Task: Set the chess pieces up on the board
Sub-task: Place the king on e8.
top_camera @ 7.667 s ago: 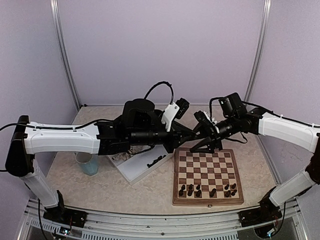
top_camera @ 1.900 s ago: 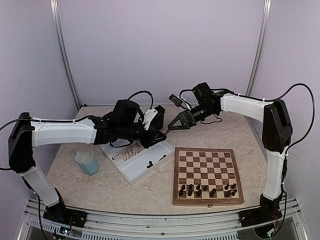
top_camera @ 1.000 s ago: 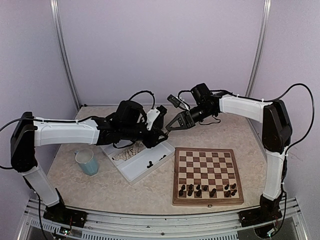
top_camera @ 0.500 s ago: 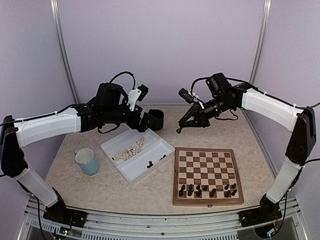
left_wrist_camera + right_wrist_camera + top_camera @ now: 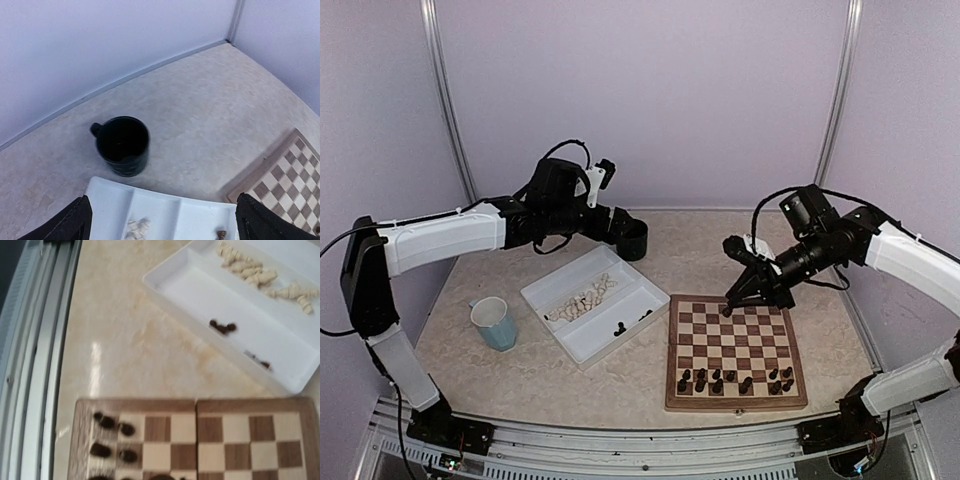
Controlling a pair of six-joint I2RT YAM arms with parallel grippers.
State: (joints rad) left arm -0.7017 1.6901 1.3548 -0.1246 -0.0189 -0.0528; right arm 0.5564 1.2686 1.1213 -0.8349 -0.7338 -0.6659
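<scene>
Top external view shows the board (image 5: 740,335) partly set: dark chess pieces (image 5: 732,380) stand on its two near rows; pale pieces (image 5: 585,297) and a few dark ones lie in the white tray (image 5: 590,340); left fingers (image 5: 72,222) are spread wide near a black mug (image 5: 122,145); right fingers (image 5: 742,292) hover over the middle of the board's far edge, perhaps pinching something, though I cannot tell.

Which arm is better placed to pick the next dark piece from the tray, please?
Probably the left: the left gripper hangs by the white tray, jaws wide apart and empty. The right gripper is over the far edge of the board, and whether its jaws are free is unclear.
</scene>
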